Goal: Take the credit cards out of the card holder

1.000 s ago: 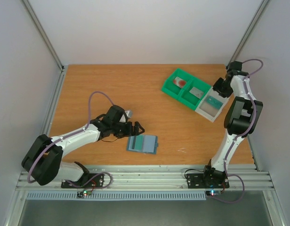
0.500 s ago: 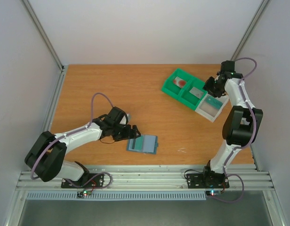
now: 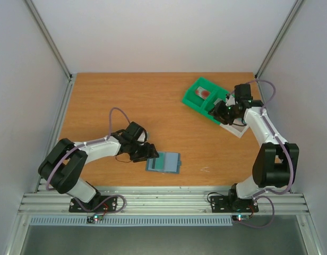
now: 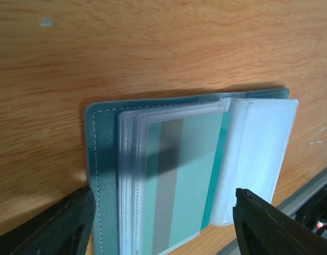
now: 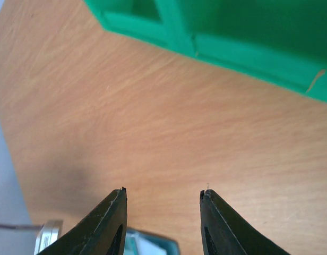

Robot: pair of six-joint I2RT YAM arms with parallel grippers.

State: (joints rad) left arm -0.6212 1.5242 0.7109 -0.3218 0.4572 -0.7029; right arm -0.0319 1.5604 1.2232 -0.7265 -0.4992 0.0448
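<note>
Card holder (image 3: 163, 162) is laid open near the front edge of the table (image 3: 126, 101); a teal card (image 4: 179, 180) is seen in its clear sleeve (lower end cut off). Left gripper (image 3: 151, 152) is spread apart at its left edge. Right gripper (image 5: 163, 192), apart and empty, is held beside the green bin (image 5: 248, 53), which is partly hidden.

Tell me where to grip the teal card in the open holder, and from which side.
Pinch the teal card by its darker long edge beside the card holder's fold, which seems to poke bare from the clear sleeve. Come from the fold side; the sleeve covers the rest.
</note>
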